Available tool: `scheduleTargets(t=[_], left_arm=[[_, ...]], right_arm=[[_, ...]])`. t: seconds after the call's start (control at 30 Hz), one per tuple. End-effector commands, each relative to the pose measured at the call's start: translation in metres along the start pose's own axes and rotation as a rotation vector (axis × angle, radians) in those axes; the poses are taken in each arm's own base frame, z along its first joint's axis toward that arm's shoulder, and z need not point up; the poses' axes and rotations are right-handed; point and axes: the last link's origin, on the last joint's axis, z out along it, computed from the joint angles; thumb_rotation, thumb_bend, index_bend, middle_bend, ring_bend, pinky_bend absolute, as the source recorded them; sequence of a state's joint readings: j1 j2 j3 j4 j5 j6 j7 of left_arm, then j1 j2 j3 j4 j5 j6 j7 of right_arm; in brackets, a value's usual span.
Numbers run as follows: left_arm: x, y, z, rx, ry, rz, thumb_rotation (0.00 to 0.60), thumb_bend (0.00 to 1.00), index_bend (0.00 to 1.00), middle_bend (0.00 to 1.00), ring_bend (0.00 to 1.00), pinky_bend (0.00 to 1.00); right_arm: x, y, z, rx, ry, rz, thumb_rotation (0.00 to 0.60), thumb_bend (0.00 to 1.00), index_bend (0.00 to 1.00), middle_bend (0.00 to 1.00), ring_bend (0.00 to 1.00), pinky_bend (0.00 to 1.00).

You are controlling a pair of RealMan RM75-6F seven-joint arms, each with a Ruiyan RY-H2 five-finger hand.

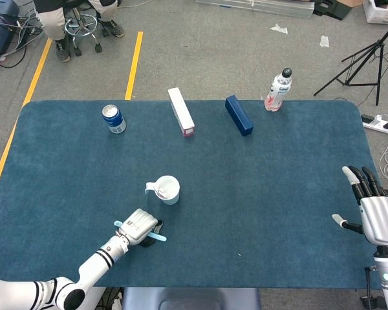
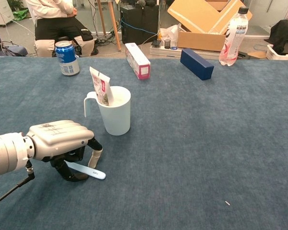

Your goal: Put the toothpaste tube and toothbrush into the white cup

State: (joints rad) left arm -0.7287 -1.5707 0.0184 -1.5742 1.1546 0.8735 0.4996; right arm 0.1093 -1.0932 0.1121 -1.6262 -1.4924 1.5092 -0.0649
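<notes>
The white cup (image 1: pixel 169 190) (image 2: pixel 115 113) stands left of the table's middle, handle to the left. The toothpaste tube (image 2: pixel 100 86) stands upright inside it. My left hand (image 1: pixel 138 226) (image 2: pixel 61 141) is just in front of the cup, knuckles up, fingers curled down over the light blue toothbrush (image 1: pixel 157 237) (image 2: pixel 89 171). It pinches the brush low at the cloth. The brush's ends stick out on both sides of the hand, and the part under the palm is hidden. My right hand (image 1: pixel 377 216) hovers at the table's right edge with its fingers spread and nothing in it.
Along the far side stand a blue soda can (image 1: pixel 114 119), a white and pink box (image 1: pixel 181 111), a dark blue box (image 1: pixel 238 115) and a clear water bottle (image 1: pixel 279 89). The blue cloth (image 1: pixel 271 187) covers the table.
</notes>
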Motion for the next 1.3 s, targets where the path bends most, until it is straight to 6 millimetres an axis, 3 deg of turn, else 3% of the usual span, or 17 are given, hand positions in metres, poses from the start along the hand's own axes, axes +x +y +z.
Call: scheduleTargets(t=[0.03,0.7,1.3], left_arm=[[0.000,0.000,0.000,0.000,0.001,-0.001,0.600,0.32,0.54,1.00,1.00,0.94],[0.002,0.003,-0.007,0.007,0.035,-0.007,0.600,0.32,0.59,1.00,1.00,0.94],[0.034,0.008,-0.035,0.042,0.171,-0.020,0.600,0.32,0.61,1.00,1.00,0.94]], right_arm=[[0.000,0.000,0.000,0.000,-0.001,0.000,0.600,0.00,0.02,0.11,0.03,0.35],[0.000,0.000,0.000,0.001,-0.002,0.002,0.600,0.00,0.02,0.11,0.03,0.35],[-0.003,-0.001,0.000,0.002,-0.012,-0.005,0.600,0.00,0.02,0.11,0.03,0.35]])
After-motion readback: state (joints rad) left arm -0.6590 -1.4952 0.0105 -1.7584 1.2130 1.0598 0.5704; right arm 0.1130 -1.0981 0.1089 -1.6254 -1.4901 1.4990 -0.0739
